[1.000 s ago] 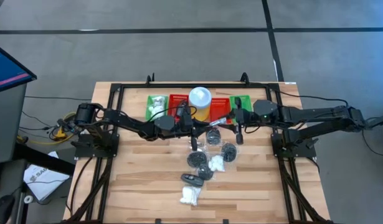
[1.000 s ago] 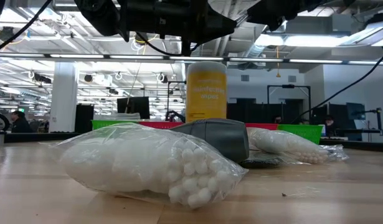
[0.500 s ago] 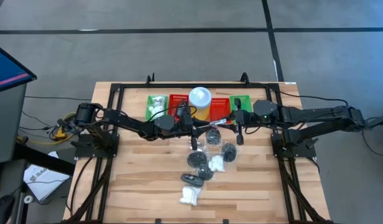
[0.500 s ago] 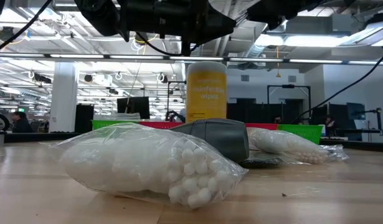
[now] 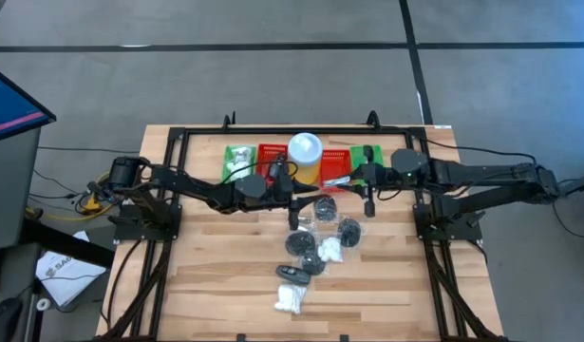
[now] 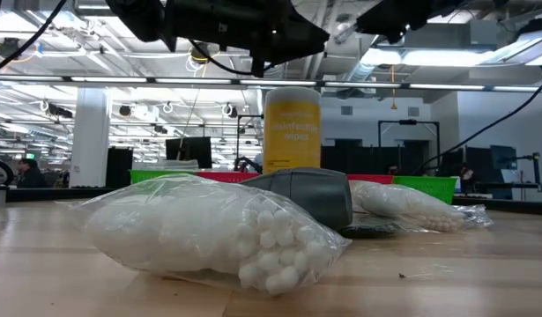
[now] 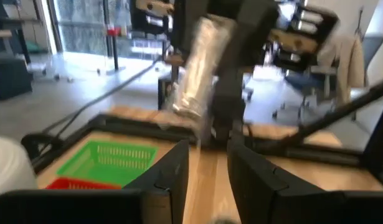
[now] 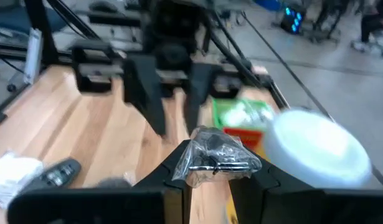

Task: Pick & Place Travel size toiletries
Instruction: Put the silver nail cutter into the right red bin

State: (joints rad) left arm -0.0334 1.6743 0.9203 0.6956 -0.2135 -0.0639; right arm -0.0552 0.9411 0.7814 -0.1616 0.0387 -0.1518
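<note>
Your right fingers (image 8: 210,180) are clamping a clear packet (image 8: 217,155) of small silvery pieces, held above the desk (image 5: 225,285) near the baskets (image 5: 273,155) at its far edge. Your left fingers (image 7: 207,168) are standing apart, empty. The crinkly wrapper could be slipping out, since only its edge is pinched.

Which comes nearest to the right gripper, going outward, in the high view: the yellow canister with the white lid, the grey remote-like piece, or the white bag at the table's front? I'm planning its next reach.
From the right gripper, which holds a clear-wrapped packet:
1. Yellow canister, just beside it, toward the left arm, among the baskets.
2. Grey remote-like piece, well forward, mid-table.
3. White bag, farthest, near the table's front edge.
</note>
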